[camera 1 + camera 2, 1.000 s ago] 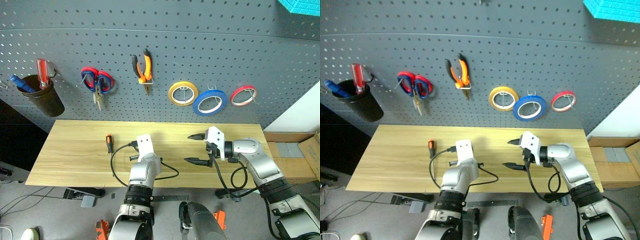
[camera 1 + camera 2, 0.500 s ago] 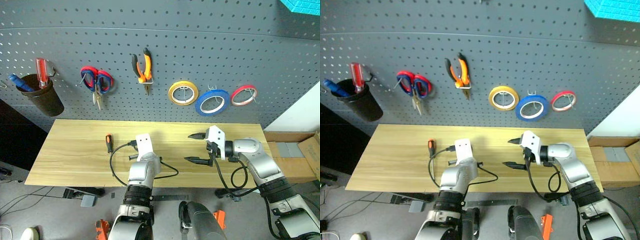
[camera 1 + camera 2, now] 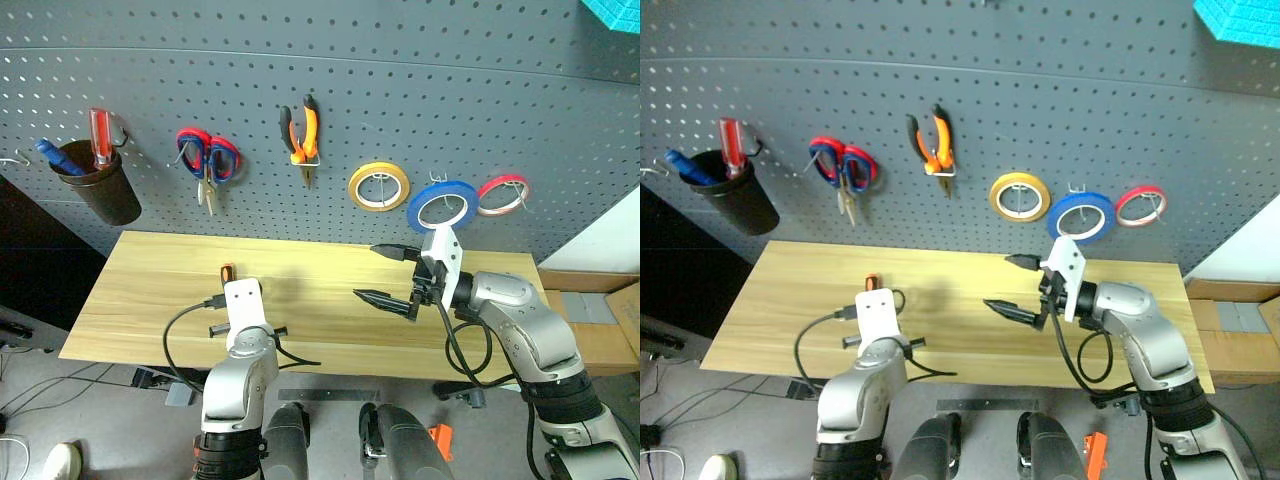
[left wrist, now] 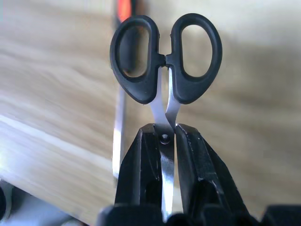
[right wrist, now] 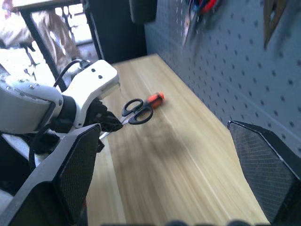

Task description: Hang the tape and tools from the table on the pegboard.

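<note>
In the left wrist view my left gripper (image 4: 164, 134) is shut on the blades of the small black-handled scissors (image 4: 164, 56), held just above the table (image 3: 140, 300), handles pointing away. The orange-and-black screwdriver (image 3: 227, 272) lies on the wood just beyond the scissors (image 5: 137, 110). My right gripper (image 3: 367, 272) hangs open and empty over the table's middle right, below the blue tape (image 3: 441, 205). The tape hangs on the pegboard (image 3: 450, 90). The orange-handled pliers (image 3: 306, 135) hang there too, further left.
A yellow roll (image 3: 377, 186) and a thin red roll (image 3: 502, 195) hang either side of the blue tape. Red-and-blue scissors (image 3: 208, 160) hang left of the pliers. At the far left a dark cup (image 3: 100, 190) holds a red-handled screwdriver (image 3: 101, 135).
The whole picture has shifted slightly. My left arm has moved left and up, still shut. My right gripper has risen and turned, still open.
</note>
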You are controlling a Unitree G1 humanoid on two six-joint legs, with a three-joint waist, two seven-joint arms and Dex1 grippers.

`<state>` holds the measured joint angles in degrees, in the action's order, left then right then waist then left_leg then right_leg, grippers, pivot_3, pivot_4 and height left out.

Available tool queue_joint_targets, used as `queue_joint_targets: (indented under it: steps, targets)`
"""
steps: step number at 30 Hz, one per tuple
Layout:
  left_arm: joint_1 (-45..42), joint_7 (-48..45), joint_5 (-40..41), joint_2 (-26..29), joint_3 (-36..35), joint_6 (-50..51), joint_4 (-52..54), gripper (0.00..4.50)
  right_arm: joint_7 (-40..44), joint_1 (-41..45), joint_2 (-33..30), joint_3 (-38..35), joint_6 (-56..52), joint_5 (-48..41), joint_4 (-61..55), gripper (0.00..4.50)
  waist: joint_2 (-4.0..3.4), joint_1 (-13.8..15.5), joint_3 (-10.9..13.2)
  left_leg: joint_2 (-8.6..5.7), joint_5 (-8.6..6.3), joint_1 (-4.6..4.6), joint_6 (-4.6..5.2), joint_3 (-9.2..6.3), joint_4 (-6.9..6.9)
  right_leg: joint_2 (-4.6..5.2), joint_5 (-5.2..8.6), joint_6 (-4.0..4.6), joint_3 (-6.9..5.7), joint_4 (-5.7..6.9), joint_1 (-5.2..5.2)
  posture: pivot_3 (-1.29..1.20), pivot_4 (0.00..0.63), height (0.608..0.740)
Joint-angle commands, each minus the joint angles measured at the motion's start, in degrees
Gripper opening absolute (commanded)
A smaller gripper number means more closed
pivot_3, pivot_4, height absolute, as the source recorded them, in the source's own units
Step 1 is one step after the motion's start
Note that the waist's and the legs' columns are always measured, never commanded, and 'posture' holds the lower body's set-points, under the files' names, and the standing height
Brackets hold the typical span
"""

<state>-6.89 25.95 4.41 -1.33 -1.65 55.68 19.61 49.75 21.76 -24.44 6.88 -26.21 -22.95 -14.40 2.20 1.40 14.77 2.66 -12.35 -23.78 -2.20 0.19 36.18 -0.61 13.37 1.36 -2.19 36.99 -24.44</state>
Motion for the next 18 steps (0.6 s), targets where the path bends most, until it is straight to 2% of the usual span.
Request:
queue_joint_targets:
  steps: [1,3,10,18]
  targets:
    - [0.5,-1.4,-2.2,0.2,0.9,-1.5,4.3,0.17,-1.7,1.4,0.8,-1.8,-1.1,-2.7,-4.2,4.50,0.00,0.1,0.0,0.00,0.00,-0.01,0.00,0.00,-0.01,0.00,0.00,0.00,0.00,-0.01,-0.01,0.07,0.211,0.740]
    - [0.3,-1.9,-3.1,0.6,0.6,-2.4,4.8,0.17,-2.6,2.1,1.4,-1.8,-1.8,-3.4,-4.6,4.50,-0.01,0.1,0.0,0.00,0.00,-0.05,0.00,-0.01,-0.01,0.00,0.00,0.00,0.00,-0.03,-0.01,0.08,0.204,0.740]
    - [1.3,-4.9,-8.3,4.7,1.6,-15.8,9.4,0.17,-5.7,4.3,3.2,-3.9,-6.0,-8.6,-5.8,4.50,-0.02,0.5,-0.5,0.02,0.00,-0.04,0.00,-0.03,-0.01,0.00,0.00,0.00,-0.03,0.03,-0.01,0.14,0.146,0.740]
    - [3.9,-7.9,-12.9,7.2,1.9,-21.3,14.4,0.17,-8.0,6.0,4.0,-4.5,-6.0,-9.4,-6.0,4.50,0.00,1.7,-2.2,0.00,0.00,-0.05,0.01,-0.01,0.04,0.00,-0.01,0.00,-0.02,0.04,-0.01,0.16,0.116,0.740]
